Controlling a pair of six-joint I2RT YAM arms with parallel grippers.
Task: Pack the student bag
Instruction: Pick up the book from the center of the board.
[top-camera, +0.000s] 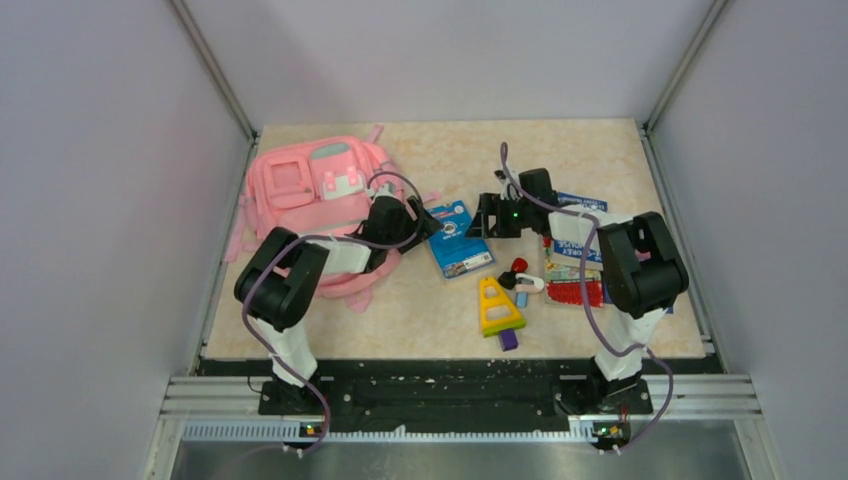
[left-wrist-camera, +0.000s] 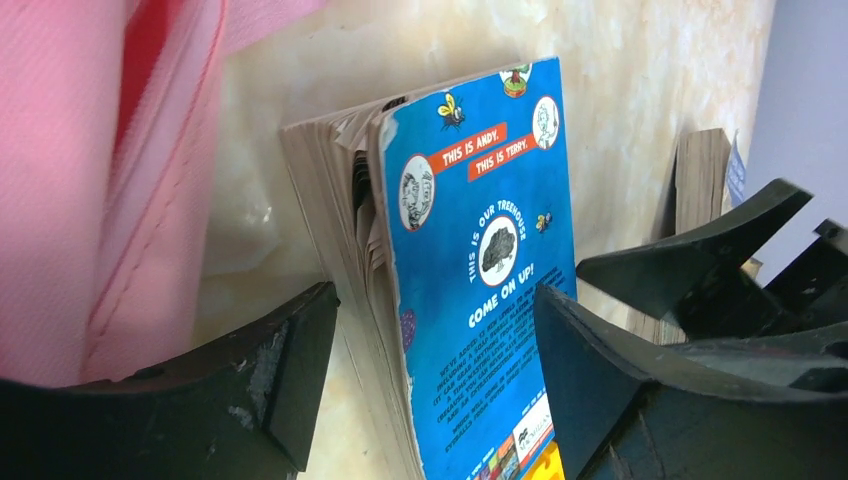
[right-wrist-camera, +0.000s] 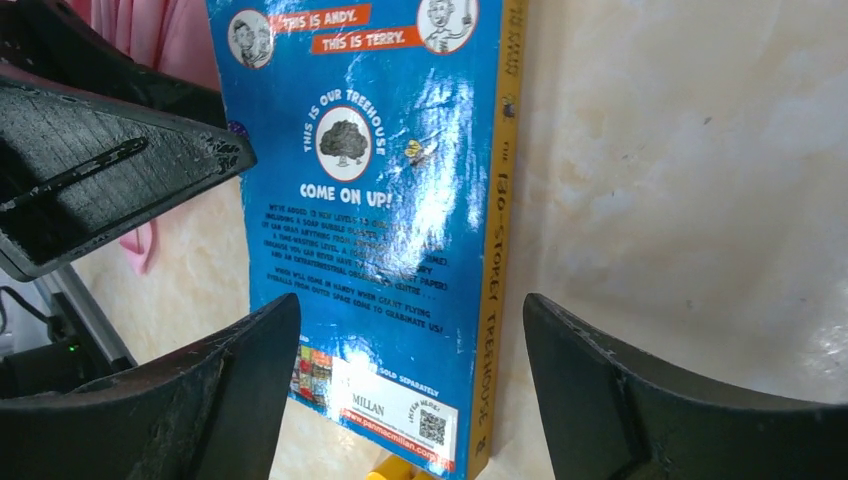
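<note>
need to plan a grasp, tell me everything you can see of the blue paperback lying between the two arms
The blue paperback lies flat on the beige table, glossy back cover up, printed "This is Andy. This is Terry. Come on up!" around a treehouse emblem, with a white publisher label at the bottom. Its spine is yellow. The tan page edges, slightly fanned, face the pink student bag. The left gripper and right gripper both straddle it with open jaws; whether they touch it cannot be told.

I'm holding my left hand (left-wrist-camera: 432, 300) open astride the blue book (left-wrist-camera: 480, 250), the student bag (left-wrist-camera: 60, 180) lying to its left.
</note>
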